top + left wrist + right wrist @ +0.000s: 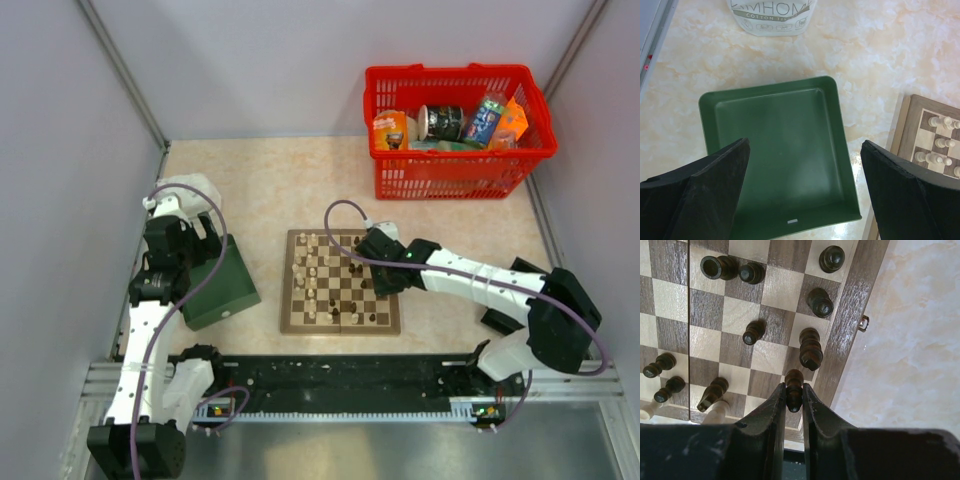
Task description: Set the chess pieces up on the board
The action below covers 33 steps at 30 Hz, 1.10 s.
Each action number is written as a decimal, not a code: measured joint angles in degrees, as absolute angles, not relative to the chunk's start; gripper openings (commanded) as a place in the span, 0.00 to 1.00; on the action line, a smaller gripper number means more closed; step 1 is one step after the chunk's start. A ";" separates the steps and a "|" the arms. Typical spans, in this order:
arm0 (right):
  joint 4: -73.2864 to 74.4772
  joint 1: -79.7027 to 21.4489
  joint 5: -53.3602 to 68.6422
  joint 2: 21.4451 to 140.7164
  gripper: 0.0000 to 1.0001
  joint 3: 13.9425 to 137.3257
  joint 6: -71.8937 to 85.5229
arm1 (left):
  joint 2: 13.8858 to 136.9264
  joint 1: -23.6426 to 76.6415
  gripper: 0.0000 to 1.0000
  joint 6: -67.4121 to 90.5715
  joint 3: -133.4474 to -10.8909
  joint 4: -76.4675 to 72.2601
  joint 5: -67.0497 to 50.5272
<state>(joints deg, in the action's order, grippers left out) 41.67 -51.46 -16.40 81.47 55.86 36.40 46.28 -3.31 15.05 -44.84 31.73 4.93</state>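
The wooden checkered board (294, 322) lies at the table's middle, with cream-white pieces (310, 268) on its left half and dark brown pieces (370, 318) on its right. My right gripper (794, 392) is shut on a dark brown chess piece (793, 388), held just above a square by the board's border (847, 315). Other dark pieces (811, 348) stand upright around it. My left gripper (805, 170) hangs open over the empty dark green box (775, 150), nothing between its fingers (715, 170). White pieces (940, 142) show at that view's right edge.
A red basket (455, 175) holding cans and packets stands at the back right. A white tissue pack (771, 15) lies beyond the green box (215, 290). Grey walls close in both sides, and a black rail (340, 380) runs along the near edge.
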 measured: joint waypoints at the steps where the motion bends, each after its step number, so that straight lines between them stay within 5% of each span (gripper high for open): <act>1: 41.39 -51.46 -16.40 81.60 0.16 55.86 36.32 | 46.28 -3.31 0.98 15.05 -44.82 31.73 4.93; 33: 40.14 -51.24 -17.37 84.07 0.17 55.46 36.14 | 46.28 -3.31 0.98 15.05 -44.82 31.73 4.93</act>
<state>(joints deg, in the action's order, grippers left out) 40.14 -51.24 -17.37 84.07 55.46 36.14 46.28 -3.31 15.05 -44.82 31.73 4.93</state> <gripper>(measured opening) 0.170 0.980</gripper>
